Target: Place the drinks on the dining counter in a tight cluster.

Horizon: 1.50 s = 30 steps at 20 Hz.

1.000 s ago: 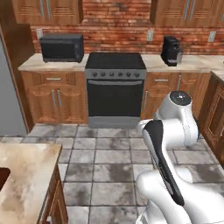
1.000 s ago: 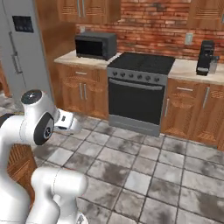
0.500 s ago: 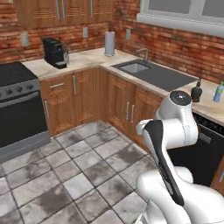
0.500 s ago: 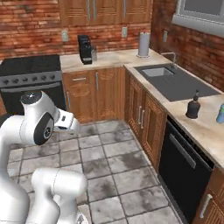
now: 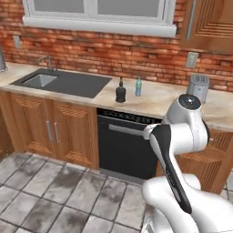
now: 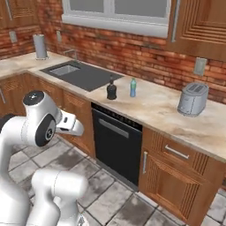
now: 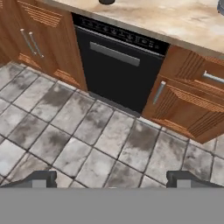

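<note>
Two drinks stand side by side on the marble counter along the brick wall, right of the sink. One is a squat black narrow-necked bottle (image 5: 120, 91) (image 6: 111, 89), the other a small blue bottle with a green cap (image 5: 138, 86) (image 6: 133, 88). The black bottle's base (image 7: 106, 1) touches the top edge of the hand view. My gripper (image 7: 112, 180) hangs over the tiled floor in front of the dishwasher, well short of the bottles. It is open, with nothing between its fingertips (image 7: 41, 178). The dining counter is out of view.
A black dishwasher (image 5: 127, 148) (image 7: 118, 65) sits under the counter below the bottles, with wooden cabinets on both sides. A dark sink (image 5: 59, 83) lies to the left, a silver toaster (image 5: 198, 87) (image 6: 193, 99) to the right, and a paper towel roll (image 6: 40, 46) at the far left.
The whole picture has swung from the stove wall to the sink-and-window wall, so the base has turned. The two bottles now sit near mid-frame. The gripper has stayed open.
</note>
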Available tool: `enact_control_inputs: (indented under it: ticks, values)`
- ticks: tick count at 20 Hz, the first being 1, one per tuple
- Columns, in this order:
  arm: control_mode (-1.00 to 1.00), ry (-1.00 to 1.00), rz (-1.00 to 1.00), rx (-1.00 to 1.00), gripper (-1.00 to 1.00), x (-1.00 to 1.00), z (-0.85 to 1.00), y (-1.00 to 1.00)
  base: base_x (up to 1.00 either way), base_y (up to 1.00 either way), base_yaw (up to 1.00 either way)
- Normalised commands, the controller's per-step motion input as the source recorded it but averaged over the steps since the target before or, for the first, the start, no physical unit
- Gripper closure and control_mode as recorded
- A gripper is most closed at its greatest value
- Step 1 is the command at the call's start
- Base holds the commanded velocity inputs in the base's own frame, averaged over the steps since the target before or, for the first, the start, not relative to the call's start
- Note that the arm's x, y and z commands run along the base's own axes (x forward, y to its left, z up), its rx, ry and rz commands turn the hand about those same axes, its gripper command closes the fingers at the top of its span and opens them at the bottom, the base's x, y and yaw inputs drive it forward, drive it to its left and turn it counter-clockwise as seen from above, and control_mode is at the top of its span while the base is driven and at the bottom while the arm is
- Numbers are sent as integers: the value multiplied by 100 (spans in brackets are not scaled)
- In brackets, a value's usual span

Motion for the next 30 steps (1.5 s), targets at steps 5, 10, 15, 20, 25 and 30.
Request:
enact_control_inputs:
  ticks: [5, 10, 15, 20, 25, 30]
  values:
    - [100, 0, 0, 0, -100, 0, 0, 0, 56, 38, -52]
    - [100, 0, 0, 0, -100, 0, 0, 0, 62, 43, -38]
    - [100, 0, 0, 0, -100, 0, 0, 0, 62, 61, -12]
    - [100, 0, 0, 0, -100, 0, 0, 0, 68, 57, -8]
    - [100, 0, 0, 0, -100, 0, 0, 0, 72, 50, -16]
    - [100, 0, 0, 0, -100, 0, 0, 0, 68, 52, -17]
